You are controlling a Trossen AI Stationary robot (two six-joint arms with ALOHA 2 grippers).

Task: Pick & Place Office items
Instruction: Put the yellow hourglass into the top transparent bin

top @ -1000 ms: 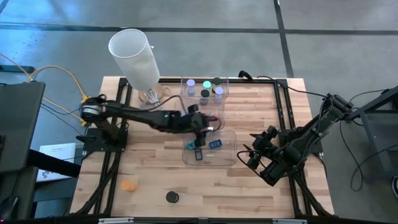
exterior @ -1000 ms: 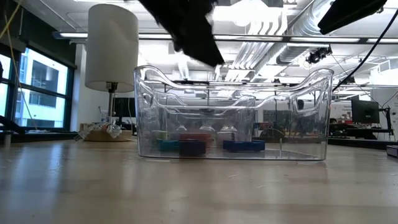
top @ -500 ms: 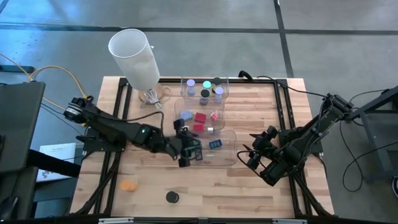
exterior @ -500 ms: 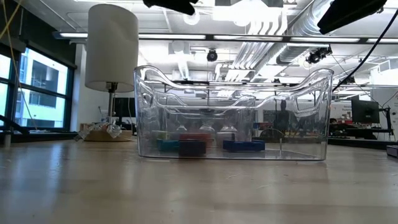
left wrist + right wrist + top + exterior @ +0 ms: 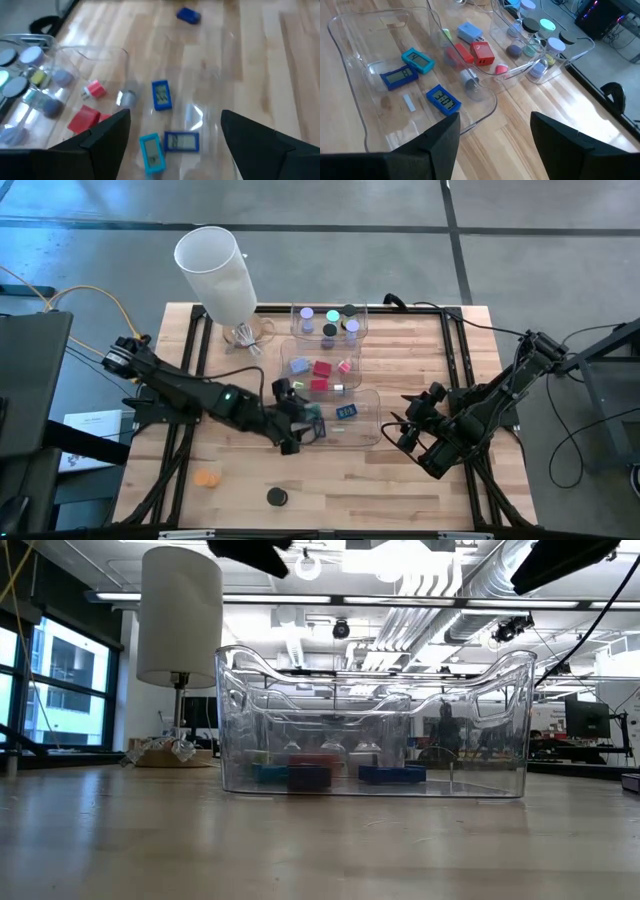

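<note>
Since a second ago the left arm has swung back from over the middle bin toward its own side of the worktop, so the left end effector [image 5: 291, 423] now hangs at the near bin's left edge; the right arm has not moved.

High view: three clear bins run in a line away from the left end effector. The far bin [image 5: 352, 311] holds the round discs, the middle bin [image 5: 296, 350] the red, pink and grey-blue blocks, and the near bin [image 5: 372, 430], just beside the end effector, the small blue and teal display pieces. Left out are an orange disc [image 5: 206, 477] and a black disc [image 5: 277, 497], both on bare worktop on the front side of the left end effector, well apart from the bins. The right end effector [image 5: 408, 432] waits just past the near bin's other edge.

Low view: the near bin fills the middle, blue and teal pieces lying on its floor.

Left wrist view: the fingers stand wide apart with nothing between them; below lie three display pieces, and a blue piece [image 5: 188, 15] lies alone farther off.

Right wrist view: the fingers are parted and empty.

My judgement: most items are binned; two discs, perhaps that stray blue piece, remain.
</note>
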